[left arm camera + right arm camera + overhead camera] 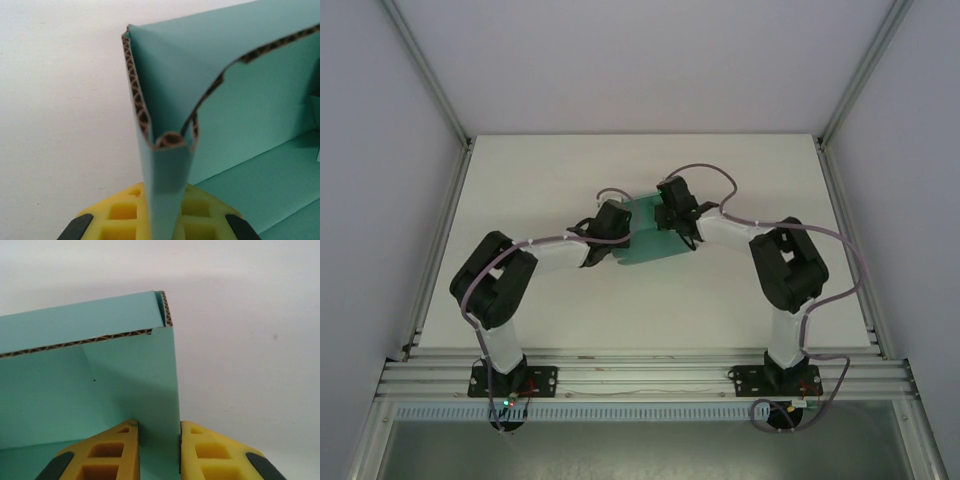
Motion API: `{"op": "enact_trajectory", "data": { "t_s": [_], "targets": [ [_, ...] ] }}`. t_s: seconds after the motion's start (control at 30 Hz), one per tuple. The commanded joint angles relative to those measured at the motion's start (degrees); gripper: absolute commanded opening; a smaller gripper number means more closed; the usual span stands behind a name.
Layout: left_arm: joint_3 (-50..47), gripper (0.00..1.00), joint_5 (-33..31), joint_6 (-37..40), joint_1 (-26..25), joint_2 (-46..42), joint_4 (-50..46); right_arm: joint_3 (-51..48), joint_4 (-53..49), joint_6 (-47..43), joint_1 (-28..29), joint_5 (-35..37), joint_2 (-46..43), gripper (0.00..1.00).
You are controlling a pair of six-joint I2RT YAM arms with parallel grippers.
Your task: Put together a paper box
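My white table (540, 170) is plain and matte. One thing lies on it: the teal paper box (648, 245), at the middle of the top view, its walls partly folded up.

Top external: fixed high, behind the arm bases (510, 380), facing forward and down. It is far enough back to take in the whole white tabletop (540, 180) and both arms.

Left wrist: mounted on the arm, looks out along the left gripper (165, 195), very near. A corrugated corner of the paper box (260, 100) sits right at the lens, with tabletop behind it on the left.

Right wrist: same mounting over the right gripper (159, 437), equally near, facing a box wall with tabletop beyond.

Shared by all three: the paper box and the tabletop around it.
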Motion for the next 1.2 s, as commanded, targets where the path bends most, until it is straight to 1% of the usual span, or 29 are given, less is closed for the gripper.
{"op": "enact_trajectory", "data": {
  "t_s": [0.0,0.07,0.1,0.17,0.2,0.27,0.4,0.47,0.53,0.67,0.7,0.8,0.87,0.9,0.97,1.03,1.1,1.17],
  "targets": [
    [1.0,0.0,2.5,2.8,-1.7,-1.0,-1.6,-0.5,-12.0,4.4,-2.1,21.8,5.3,0.0],
    [0.8,0.0,2.5,2.8,-1.8,-1.1,-1.4,-0.6,-10.5,5.2,-2.1,21.2,5.4,0.0],
    [0.7,0.0,2.4,2.8,-1.8,-1.1,-1.4,-1.0,-8.8,4.8,-2.0,19.8,5.3,0.02],
    [0.6,0.0,2.4,3.1,-1.9,-1.1,-1.4,-2.7,-3.9,3.1,-2.3,14.6,4.6,0.1],
    [0.6,0.0,2.3,3.2,-1.9,-1.1,-1.5,-3.7,-1.6,3.0,-2.5,12.4,4.1,0.17],
    [0.5,0.0,1.9,3.3,-1.9,-1.1,-1.6,-5.6,2.9,1.7,-3.2,6.3,2.9,0.19],
    [-0.4,0.0,2.5,3.3,-1.9,-1.4,-0.5,-10.2,12.4,0.7,-5.3,-2.6,-0.3,0.22],
    [-1.0,0.0,3.0,3.4,-1.9,-1.7,0.3,-11.3,15.7,1.8,-7.4,-7.7,-0.9,0.31],
    [-1.2,0.0,3.0,3.5,-1.9,-1.7,0.5,-11.5,18.0,2.4,-9.1,-11.2,-0.9,0.29],
    [-0.8,0.0,2.6,3.4,-1.9,-1.7,0.0,-9.6,15.9,1.3,-9.3,-10.2,0.0,0.15],
    [-0.7,0.0,2.6,3.3,-1.9,-1.7,-0.1,-9.2,15.3,0.6,-9.2,-10.2,0.2,0.13],
    [-0.8,0.0,2.6,2.7,-1.9,-1.8,0.5,-8.6,13.1,1.2,-9.1,-6.8,1.3,0.04],
    [-0.4,0.0,1.9,1.6,-2.0,-1.9,-0.2,-7.0,8.1,3.2,-8.4,1.3,2.4,0.03],
    [-0.1,0.0,1.3,0.9,-2.0,-2.0,-1.0,-6.0,4.9,4.7,-8.0,6.6,3.0,0.02],
    [-0.1,0.0,0.9,-0.6,-2.0,-2.8,-1.9,-2.4,-4.7,8.7,-6.5,19.2,4.3,0.0],
    [-0.5,0.0,0.8,-1.7,-2.0,-3.8,-1.8,2.1,-15.4,14.2,-5.6,28.7,6.6,0.0],
    [-1.1,0.0,0.3,-2.2,-2.1,-4.8,-1.5,3.7,-19.7,17.8,-5.3,32.0,7.7,0.0],
    [-0.9,0.0,-0.5,-2.5,-2.1,-5.2,-2.1,3.9,-21.2,20.7,-5.3,35.3,7.9,0.0]
  ]
}}
